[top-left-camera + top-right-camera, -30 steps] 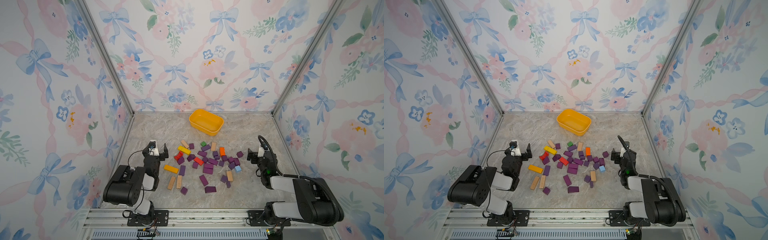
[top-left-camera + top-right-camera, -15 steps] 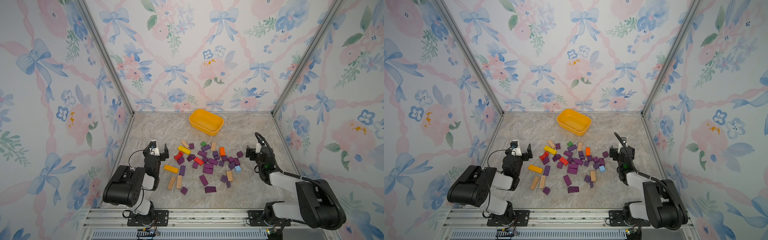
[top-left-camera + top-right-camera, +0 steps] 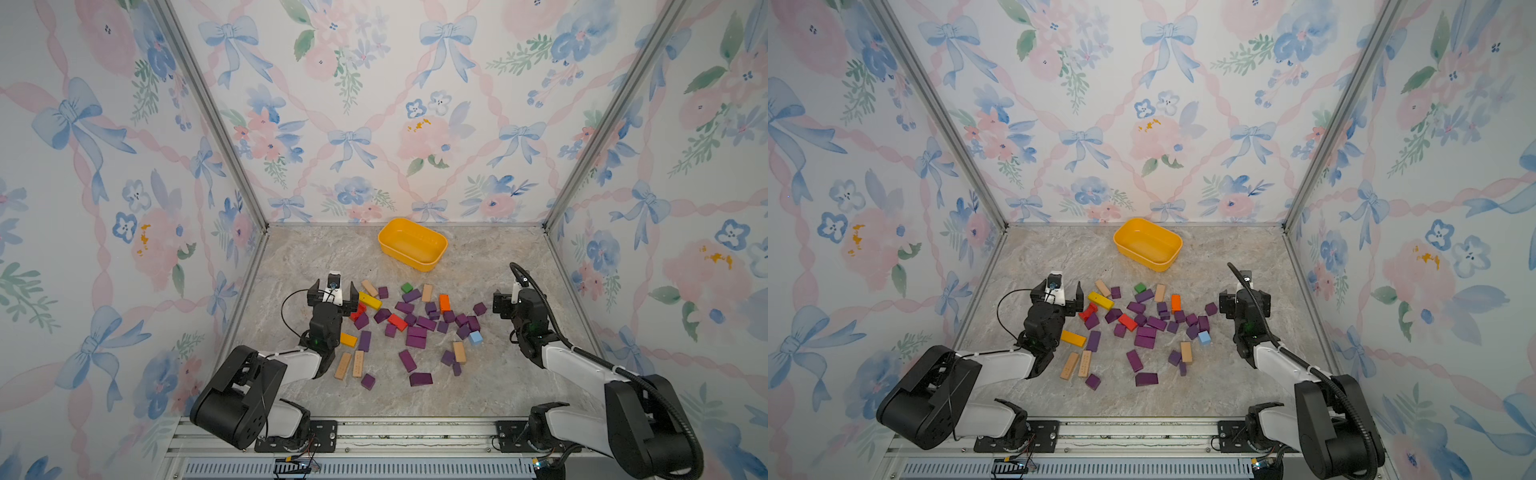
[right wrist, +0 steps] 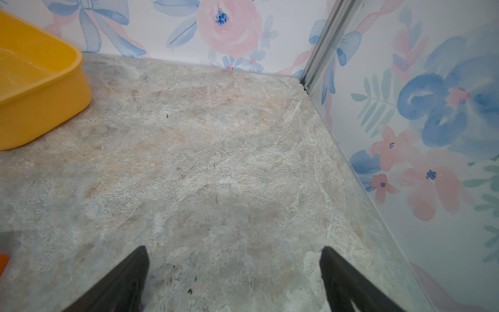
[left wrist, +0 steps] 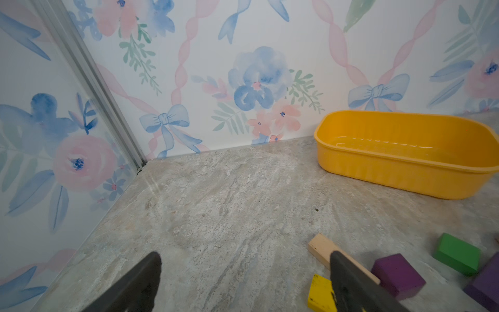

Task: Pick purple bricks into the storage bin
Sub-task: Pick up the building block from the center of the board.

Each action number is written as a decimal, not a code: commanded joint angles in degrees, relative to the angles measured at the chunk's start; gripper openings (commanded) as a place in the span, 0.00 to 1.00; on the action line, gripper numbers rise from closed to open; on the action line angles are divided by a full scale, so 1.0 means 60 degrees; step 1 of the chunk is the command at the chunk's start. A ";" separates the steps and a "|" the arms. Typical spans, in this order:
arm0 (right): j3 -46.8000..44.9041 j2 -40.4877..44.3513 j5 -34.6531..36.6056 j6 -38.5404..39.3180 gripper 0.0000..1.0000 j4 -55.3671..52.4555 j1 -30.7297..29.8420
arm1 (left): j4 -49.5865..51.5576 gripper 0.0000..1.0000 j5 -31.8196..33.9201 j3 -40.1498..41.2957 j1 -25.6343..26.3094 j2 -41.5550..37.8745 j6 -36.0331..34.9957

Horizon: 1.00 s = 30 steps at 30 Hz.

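Purple bricks crowd a red block, so the left gripper or right gripper, both spread wide and empty, could snag it.

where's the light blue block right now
In both top views the light blue block lies at the pile's right edge, next to a tan bar and just in front of some purple bricks.

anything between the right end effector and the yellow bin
Nothing, just bare floor between the right end effector and the yellow bin, clear in the right wrist view.
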<state>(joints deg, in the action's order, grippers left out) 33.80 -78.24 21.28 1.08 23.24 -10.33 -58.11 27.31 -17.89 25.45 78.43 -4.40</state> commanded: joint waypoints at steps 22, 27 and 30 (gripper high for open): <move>0.2048 -0.0513 -0.3867 -0.1623 0.85 -0.4641 -0.0076 | 0.3948 0.98 0.0263 -0.1489 0.4585 -0.0517 0.1134; 0.2606 -0.1161 -0.3466 -0.1985 0.75 -0.5193 -0.0073 | 0.3954 0.98 -0.0652 -0.1893 0.4627 0.0166 0.1394; 0.3106 -0.1581 -0.3442 -0.2144 0.72 -0.5727 -0.0093 | 0.3961 0.98 -0.0897 -0.1940 0.4732 0.0145 0.1493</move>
<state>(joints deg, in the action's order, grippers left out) 48.93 -85.21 0.01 -9.85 -7.14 -10.35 -34.61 25.12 -28.14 53.17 79.40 3.62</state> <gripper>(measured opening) 0.727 0.979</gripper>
